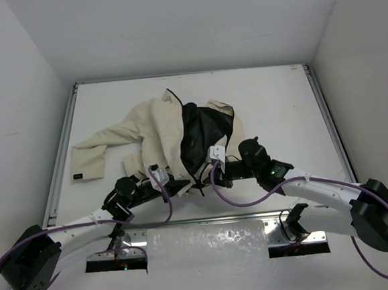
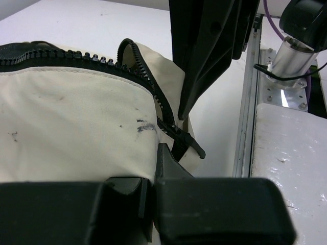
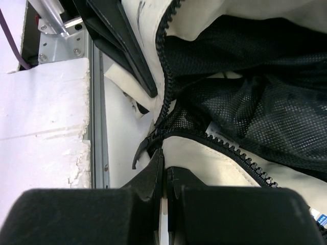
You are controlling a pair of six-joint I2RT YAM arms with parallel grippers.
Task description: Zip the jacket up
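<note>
Down at the near edge of the jacket, both grippers meet at the foot of the zipper. The left gripper is pinched tight, with cream cloth from the hem running in between its fingers just beside the lowest teeth. The right gripper is also closed to a thin slit, its tips pressed against the spot where the two rows of teeth come together. Whether it actually grips the slider or only touches it cannot be told. The black pull tab sticks out sideways, free of both sets of fingers.

Above that spot the zipper is undone. The two rows of teeth spread apart and show the black mesh lining. A few dark smudges mark the cream cloth near the zipper.

The jacket lies crumpled in the middle of the white table, front open, with one sleeve stretched out to the left.

A small dark tag sits at the cuff of that sleeve, with tiny pale marks too small to read. A white label shows inside the lining and a blue-and-white one at the lower right corner of the right wrist view. Their print cannot be made out.
</note>
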